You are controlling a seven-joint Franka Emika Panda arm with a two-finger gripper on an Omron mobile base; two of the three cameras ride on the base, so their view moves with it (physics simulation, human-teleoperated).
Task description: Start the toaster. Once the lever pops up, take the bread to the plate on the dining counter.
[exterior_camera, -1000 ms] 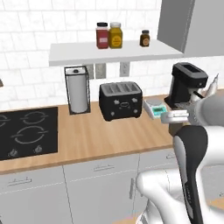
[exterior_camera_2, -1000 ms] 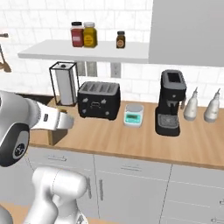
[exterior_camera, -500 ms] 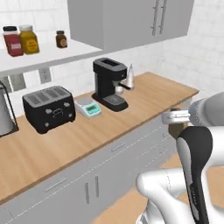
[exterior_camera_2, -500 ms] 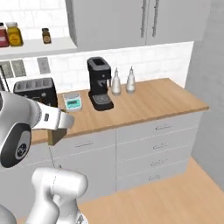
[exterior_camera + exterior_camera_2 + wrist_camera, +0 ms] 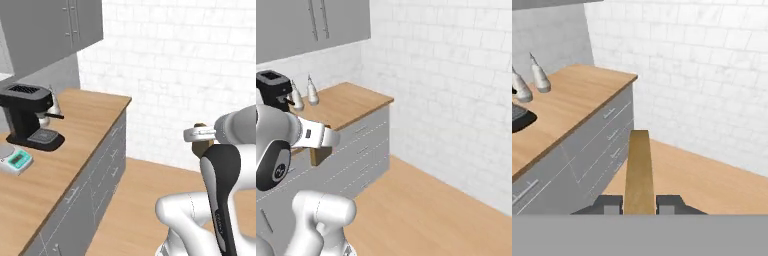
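ITEM 1 – gripper (image 5: 639, 204), bottom centre of hand view. Jaws clenched on the bread (image 5: 638, 170), one tan slice seen edge-on, standing up between the tips. Also seen centre-left in right base view as a brown block (image 5: 319, 154) under the wrist; a brown bit (image 5: 200, 145) centre-right in left base view.

ITEM 2 – grey drawer fronts (image 5: 587, 150), mid-left of hand view, just beyond the slice.

ITEM 3 – wood worktop (image 5: 75, 130), left half of left base view. On it: black coffee machine (image 5: 27, 115), small scale (image 5: 16, 160) at left edge, two pale bottles (image 5: 303, 94) upper left in right base view.

ITEM 4 – white brick wall (image 5: 456, 75) and wood floor (image 5: 431, 210), far right.

CHANGE: vs 1 s ago the whole picture has swung. Toaster, paper towel and shelf jars have left frame, worktop end and wall now ahead. Camera/base turning, not things moving. Grip unchanged.

MEANING: toasting part looks done; bread in transit. Plate and dining counter not reached yet; keep turning to find them, then set down.
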